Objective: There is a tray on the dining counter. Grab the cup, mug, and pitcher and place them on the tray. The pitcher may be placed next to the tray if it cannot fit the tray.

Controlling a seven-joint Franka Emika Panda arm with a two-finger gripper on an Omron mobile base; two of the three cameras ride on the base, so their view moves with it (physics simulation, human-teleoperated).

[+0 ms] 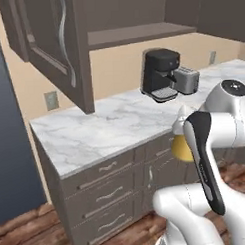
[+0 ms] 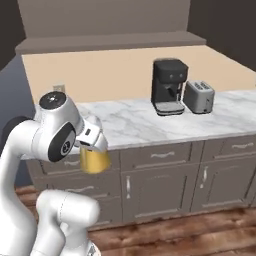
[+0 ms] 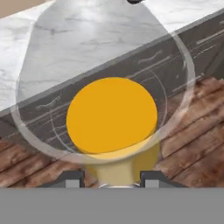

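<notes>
My gripper (image 3: 113, 177) is shut on the pitcher (image 3: 111, 116). Its two dark fingertips (image 3: 72, 178) flank the pitcher's narrow neck in the hand view, where I look down through the pale clear top onto the amber body. In the right base view the amber pitcher (image 2: 95, 161) hangs below the gripper (image 2: 92, 145), in the air in front of the drawers. In the left base view the pitcher (image 1: 181, 147) shows partly behind my forearm. The tray, the cup, the mug and the dining counter are out of view.
A marble worktop (image 1: 94, 125) with drawers (image 1: 107, 192) stands ahead. It carries a black coffee machine (image 2: 169, 86) and a toaster (image 2: 199, 97). Dark wall cabinets (image 1: 51, 42) hang above its left end. Wooden floor (image 2: 200, 235) lies in front.
</notes>
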